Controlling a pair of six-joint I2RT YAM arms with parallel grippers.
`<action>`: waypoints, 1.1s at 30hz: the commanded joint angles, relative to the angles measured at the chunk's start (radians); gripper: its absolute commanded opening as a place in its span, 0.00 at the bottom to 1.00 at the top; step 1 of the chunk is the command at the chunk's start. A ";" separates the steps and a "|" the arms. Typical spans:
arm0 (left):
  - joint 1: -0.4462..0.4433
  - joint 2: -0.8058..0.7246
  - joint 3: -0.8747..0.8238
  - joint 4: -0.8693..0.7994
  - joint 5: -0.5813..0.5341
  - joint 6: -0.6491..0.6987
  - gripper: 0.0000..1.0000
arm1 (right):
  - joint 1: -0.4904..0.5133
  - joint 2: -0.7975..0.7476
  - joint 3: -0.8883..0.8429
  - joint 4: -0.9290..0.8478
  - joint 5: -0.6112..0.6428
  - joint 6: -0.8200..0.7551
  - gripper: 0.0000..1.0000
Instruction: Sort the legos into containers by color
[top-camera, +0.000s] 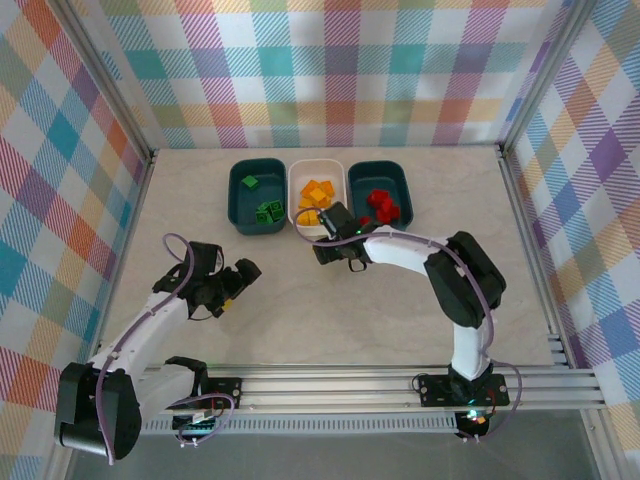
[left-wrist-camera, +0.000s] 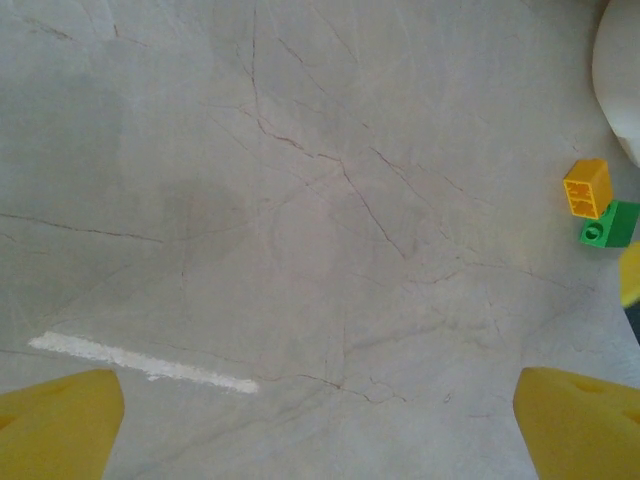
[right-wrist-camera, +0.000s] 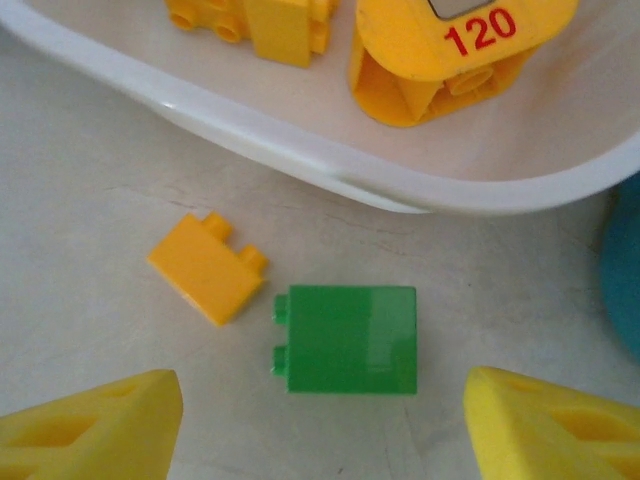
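Plaid walls in pastel checks close in your pale, marbled worktop on three sides. Along its far edge you have the three containers in a row, touching side to side: a dark teal bin on the left with green legos, a white bin in the middle with orange-yellow legos, and a second teal bin on the right with red legos.

Your right gripper hangs at the near rim of the white bin. From its wrist camera you see the yellow fingers spread wide apart with nothing clamped. Ahead of the gap a green brick lies loose on the worktop, and just beside it, on its left in that view, lies an orange-yellow brick. Both sit just outside the white bin's rim. Inside the bin you can make out a round yellow piece printed 120.

Your left gripper is over the near-left part of the worktop, well apart from the bins, jaws fully released and empty above bare surface. Its camera catches a pale streak on the worktop.
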 joint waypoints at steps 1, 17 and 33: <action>-0.010 -0.041 0.018 -0.023 0.000 0.000 1.00 | -0.017 0.046 0.043 -0.016 -0.025 -0.028 0.73; -0.010 -0.017 0.050 -0.030 -0.001 0.009 1.00 | -0.021 0.084 0.030 0.011 -0.031 -0.031 0.47; 0.066 0.094 0.089 -0.037 -0.060 -0.046 1.00 | 0.076 -0.093 0.097 0.044 -0.130 0.079 0.38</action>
